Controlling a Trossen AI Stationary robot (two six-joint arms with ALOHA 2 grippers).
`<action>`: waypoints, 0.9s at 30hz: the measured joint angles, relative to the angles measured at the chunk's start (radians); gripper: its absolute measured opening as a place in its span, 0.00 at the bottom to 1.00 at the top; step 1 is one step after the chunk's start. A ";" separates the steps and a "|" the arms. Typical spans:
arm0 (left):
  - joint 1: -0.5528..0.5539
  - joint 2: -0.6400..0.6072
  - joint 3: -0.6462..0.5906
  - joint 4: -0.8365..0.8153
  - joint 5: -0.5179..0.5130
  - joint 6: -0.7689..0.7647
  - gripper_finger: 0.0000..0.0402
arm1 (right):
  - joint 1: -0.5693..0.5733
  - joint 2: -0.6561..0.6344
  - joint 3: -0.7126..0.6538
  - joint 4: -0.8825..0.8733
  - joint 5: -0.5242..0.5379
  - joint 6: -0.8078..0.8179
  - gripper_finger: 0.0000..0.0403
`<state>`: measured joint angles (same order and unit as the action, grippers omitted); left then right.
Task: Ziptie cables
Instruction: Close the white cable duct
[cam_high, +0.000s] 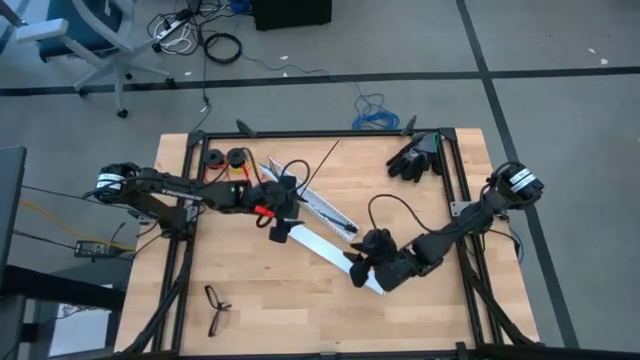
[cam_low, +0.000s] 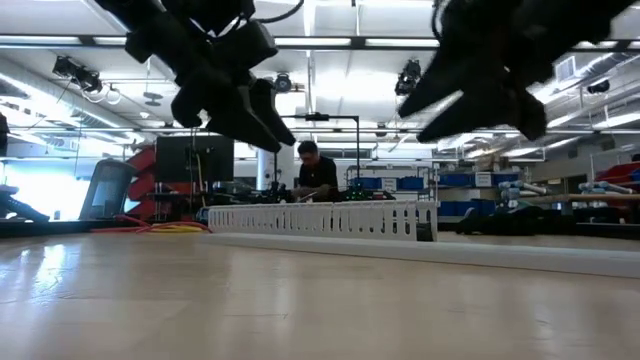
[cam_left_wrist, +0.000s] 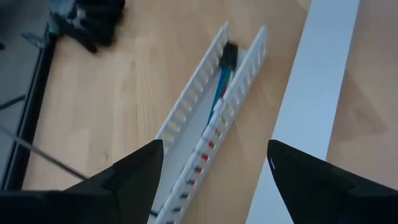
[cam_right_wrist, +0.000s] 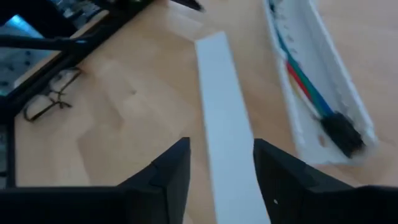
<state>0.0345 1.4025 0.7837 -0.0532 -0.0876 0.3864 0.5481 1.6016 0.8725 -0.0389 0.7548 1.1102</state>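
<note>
Your left gripper (cam_left_wrist: 211, 168) hangs over the near end of the slotted white rail (cam_left_wrist: 205, 118), its two dark fingers (cam_left_wrist: 134, 171) spread wide apart with nothing between them. In its wrist view the channel runs at a slant up to the right between the fingers, so you are not lined up along it. The cables (cam_left_wrist: 219, 93) lie inside that channel, blue and green strands ending in a small black connector (cam_left_wrist: 230, 55) at the far end. They sit boxed in by the slotted walls, which I judge is why the gripper comes from above rather than from the side.

Your right gripper (cam_right_wrist: 221, 165) hovers above the flat white cover strip (cam_right_wrist: 221, 106), fingers parted and straddling the strip's width without visibly touching it; it holds nothing. Just beside the strip, the same rail shows in this view with the red, green and blue strands and the connector at its end.

From above, the left gripper (cam_high: 283, 195) is near the middle of the table (cam_high: 260, 300) at the upper end of the rail, and the right gripper (cam_high: 365, 262) is at the lower end of the strip. A thin dark line (cam_high: 322, 165) runs diagonally away behind the left gripper; it may be the ziptie, but I cannot tell for sure. A pair of glasses (cam_high: 216, 305) lies well apart near the front edge, and black gloves (cam_high: 412, 158) rest at the far right corner
</note>
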 joint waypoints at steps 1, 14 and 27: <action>0.006 0.000 0.000 -0.013 -0.001 0.003 0.75 | -0.016 0.000 0.019 -0.011 -0.015 -0.023 0.38; 0.101 -0.115 -0.003 -0.142 -0.018 0.004 0.75 | -0.323 0.000 0.182 0.003 -0.237 -0.428 0.26; 0.203 -0.396 -0.002 -0.358 -0.005 0.003 0.75 | -0.381 0.417 0.681 -0.259 -0.278 -0.678 0.19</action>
<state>0.2380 1.0061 0.7816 -0.4113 -0.0921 0.3891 0.1669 2.0187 1.5532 -0.2977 0.4769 0.4319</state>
